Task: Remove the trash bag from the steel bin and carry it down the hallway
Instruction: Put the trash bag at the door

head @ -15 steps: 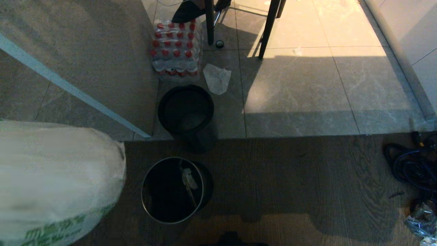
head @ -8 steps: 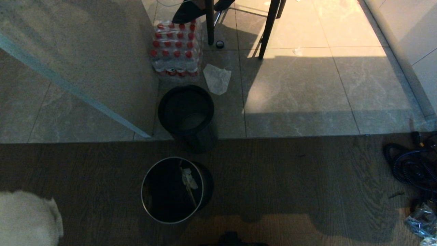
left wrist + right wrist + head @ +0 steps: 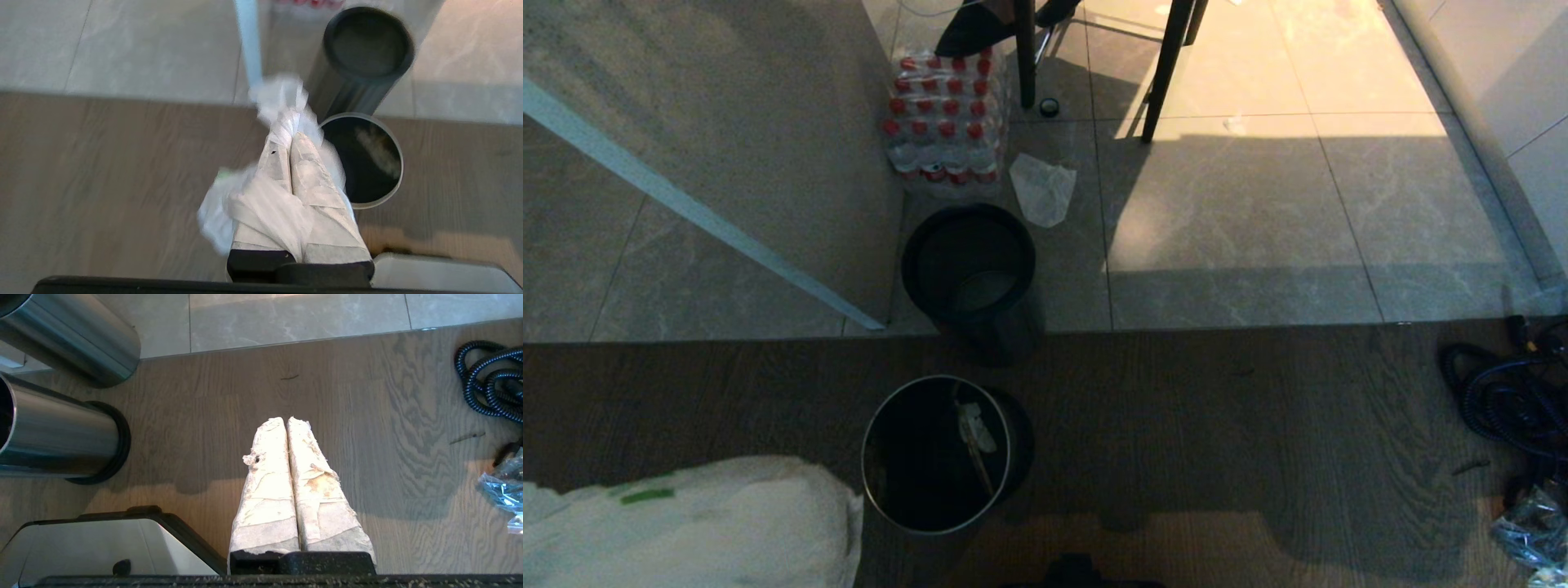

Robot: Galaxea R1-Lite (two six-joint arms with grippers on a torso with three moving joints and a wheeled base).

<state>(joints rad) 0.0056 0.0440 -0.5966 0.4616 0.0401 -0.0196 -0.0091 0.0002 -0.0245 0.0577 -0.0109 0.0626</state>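
The trash bag [image 3: 686,523] bulges at the head view's lower left, out of and just beside the steel bin [image 3: 935,454] on the wooden floor. The left claw [image 3: 289,136] pinches its gathered plastic. The right claw [image 3: 287,420] hangs closed, holding nothing.

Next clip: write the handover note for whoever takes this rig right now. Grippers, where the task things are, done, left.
Left gripper: shut on the trash bag, which is out of the steel bin and sits at the robot's left, beside it.
Right gripper: shut, empty, over the wood floor.
Steel bin: upright on the wood floor, some scraps inside; the dark bin stands just beyond it.
Done: bag removed.
Left: carry it down the hallway.
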